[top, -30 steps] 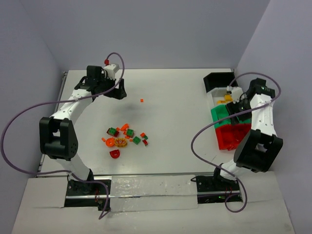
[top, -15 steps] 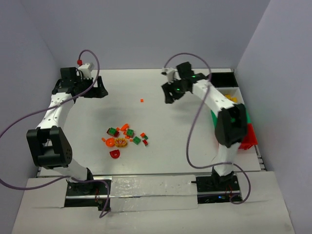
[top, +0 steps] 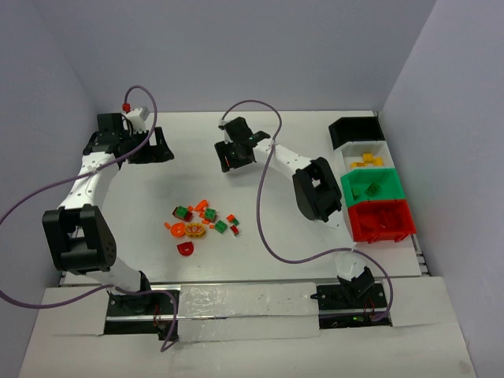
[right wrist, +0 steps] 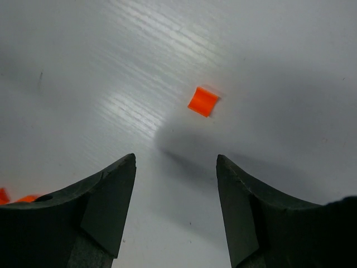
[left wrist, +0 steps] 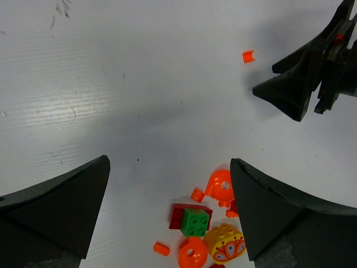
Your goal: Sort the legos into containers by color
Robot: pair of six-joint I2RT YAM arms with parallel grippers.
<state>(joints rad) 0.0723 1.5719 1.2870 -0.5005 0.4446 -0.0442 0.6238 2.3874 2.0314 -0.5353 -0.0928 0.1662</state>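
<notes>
Your right gripper (right wrist: 175, 161) is hovering, fingers spread, just short of 1 orange lego (right wrist: 203, 101). It is tiny, so closing off-centre is likely flicking it away. Your left gripper (left wrist: 169, 162) is also spread, holding nothing. The left wrist view is showing the pile (left wrist: 203, 223), which the right wrist view is missing. Only the top view is showing the 4 containers (top: 376, 199), side by side.

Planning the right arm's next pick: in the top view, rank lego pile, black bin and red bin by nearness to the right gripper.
1. Lego pile, toward the bases from the right gripper.
2. Black bin, far end of the row at right.
3. Red bin, near end of that row.
</notes>
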